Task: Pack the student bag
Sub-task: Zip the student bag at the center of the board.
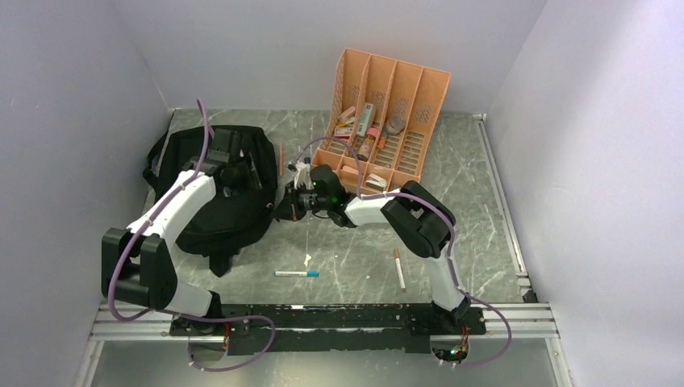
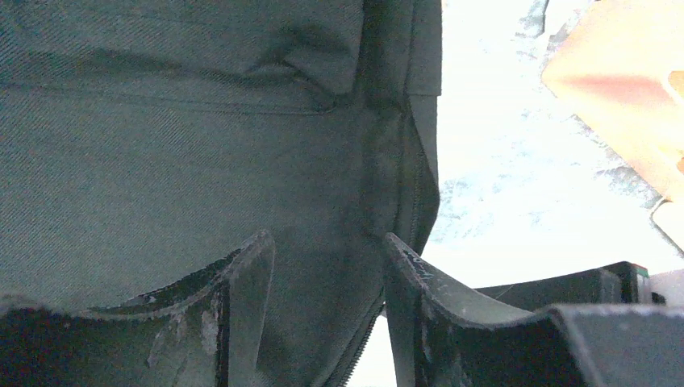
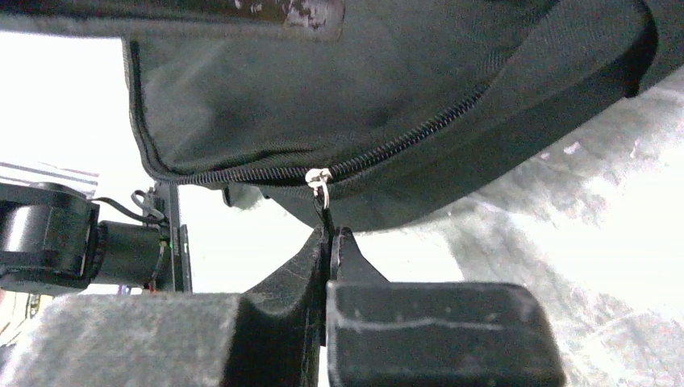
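The table carries the bag on its left side, with the orange organizer at the far edge to the bag's right. The left gripper is over the bag, jaws apart, fabric seemingly between them. The right gripper is clamped on the zip pull at the bag's right edge. A blue pen and a second pen lie nearer, well apart.

Top view: even, diffuse light with faint shadows. Wrist views: table blown out to white, student bag dim, foreground blurred.
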